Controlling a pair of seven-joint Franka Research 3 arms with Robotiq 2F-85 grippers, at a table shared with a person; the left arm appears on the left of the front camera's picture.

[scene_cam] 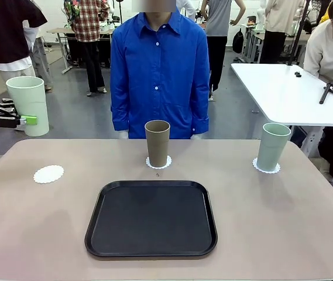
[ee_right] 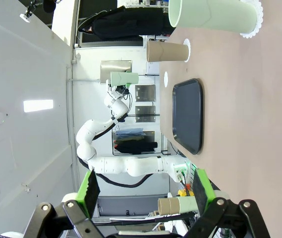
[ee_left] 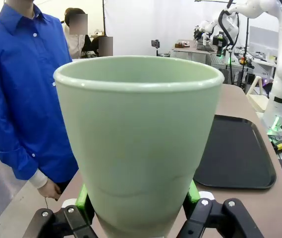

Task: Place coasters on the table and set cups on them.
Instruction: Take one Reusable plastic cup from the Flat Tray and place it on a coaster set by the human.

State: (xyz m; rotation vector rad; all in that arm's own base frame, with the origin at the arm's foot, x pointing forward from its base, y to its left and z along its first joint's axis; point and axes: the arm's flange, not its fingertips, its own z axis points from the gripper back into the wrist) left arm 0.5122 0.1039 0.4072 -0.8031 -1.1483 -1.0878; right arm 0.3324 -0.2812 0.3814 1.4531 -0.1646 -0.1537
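The left end effector (ee_left: 138,208) grips a mint cup (scene_cam: 28,104) off the table's (scene_cam: 283,222) left edge, beyond the bare coaster (scene_cam: 48,174). The brown cup (scene_cam: 157,143) and second mint cup (scene_cam: 272,146) stand on coasters. The right end effector (ee_right: 143,198) is spread, holding nothing.

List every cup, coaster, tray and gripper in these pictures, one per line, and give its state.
Olive-brown cup: upright on its coaster.
Right mint cup: upright on a coaster.
Left mint cup: upright, held off the table.
Left coaster: bare, flat on the table.
Black tray: flat, nothing on it.
Left gripper: shut on the left mint cup.
Right gripper: open, holding nothing.
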